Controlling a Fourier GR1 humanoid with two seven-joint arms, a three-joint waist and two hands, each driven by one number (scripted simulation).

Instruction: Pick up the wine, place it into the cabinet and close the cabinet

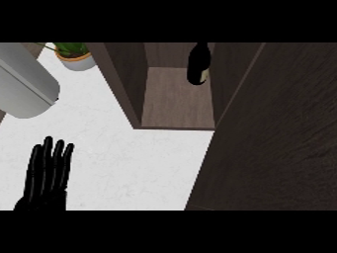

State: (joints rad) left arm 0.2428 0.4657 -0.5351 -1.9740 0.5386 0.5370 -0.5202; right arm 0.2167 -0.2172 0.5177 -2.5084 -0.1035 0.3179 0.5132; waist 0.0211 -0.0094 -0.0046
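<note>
At the kitchen counter's lower left, the robot's left hand (pixel 47 173) lies open over the white marbled counter (pixel 142 168), fingers straight, close together and pointing away from the robot. It holds nothing and touches none of the other things in view. Whether the palm meets the surface cannot be told.

The wine (pixel 198 63), a dark bottle with a small pale patch low on its right side, stands inside the cabinet (pixel 123 84). It is deep in the compartment's back right corner, on the brown wood floor and just beside the right inner wall. Whether it touches that wall cannot be told.

The cabinet is of dark brown wood and stands open, its mouth facing the robot. Its door (pixel 287 138), a broad dark wood-grain panel, is swung out and fills the view's right side from top to bottom, its lower edge running along the counter's right.

Well apart from the hand, at the far left, a potted plant (pixel 74 55) with green leaves sits in a pale pot on the counter, near the cabinet's left wall. Beside it, a large pale grey rounded body (pixel 14 81) slants across the upper left corner. What it is cannot be told.
</note>
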